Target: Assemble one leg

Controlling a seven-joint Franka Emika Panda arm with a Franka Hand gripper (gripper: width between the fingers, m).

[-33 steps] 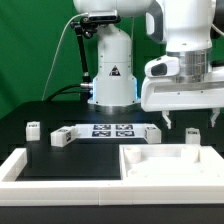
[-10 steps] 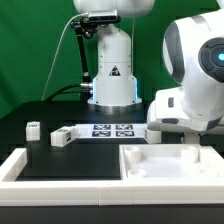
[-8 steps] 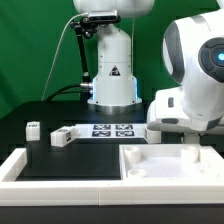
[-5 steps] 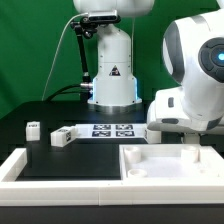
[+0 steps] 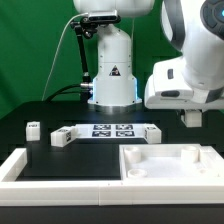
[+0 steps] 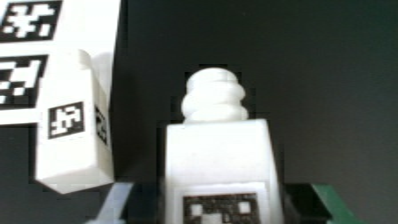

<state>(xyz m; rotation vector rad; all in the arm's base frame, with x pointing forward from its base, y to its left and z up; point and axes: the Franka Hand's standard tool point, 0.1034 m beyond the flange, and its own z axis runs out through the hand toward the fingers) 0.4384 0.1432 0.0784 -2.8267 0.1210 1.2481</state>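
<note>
The white Franka arm (image 5: 190,60), smooth-shelled and rounded, stood over a matte black counter (image 5: 60,112) against a green backdrop. Its pincer (image 5: 192,117) was clamped on the leg (image 6: 217,150). In the wrist view, dark fingers (image 6: 128,205) pressed both flanks of the leg's tagged end, so the task's part sat squarely in the grip with black counter beyond it.

In front of the pincer in the exterior view lay one large square tray (image 5: 165,165) of white plastic, shallow, with raised walls and a notched inner corner. Toward the exterior view's left of the tray ran one long white raised rim (image 5: 20,165), bent in an L.

One marker board (image 5: 110,131), thin, flat and white, stretched away from the pincer toward the exterior view's left. It carried several black-and-white square tags. In the wrist view it lay just beside the held leg.

The held leg was a squared white block ending in a stepped, rounded peg, with a fiducial tag on its face. Three more small white blocks were counted on the counter, two of them well apart from the pincer on the exterior view's left. One upright block (image 5: 33,128) stood alone. A tilted piece (image 5: 60,137) sat at the board's far end, too small to make out clearly.
</note>
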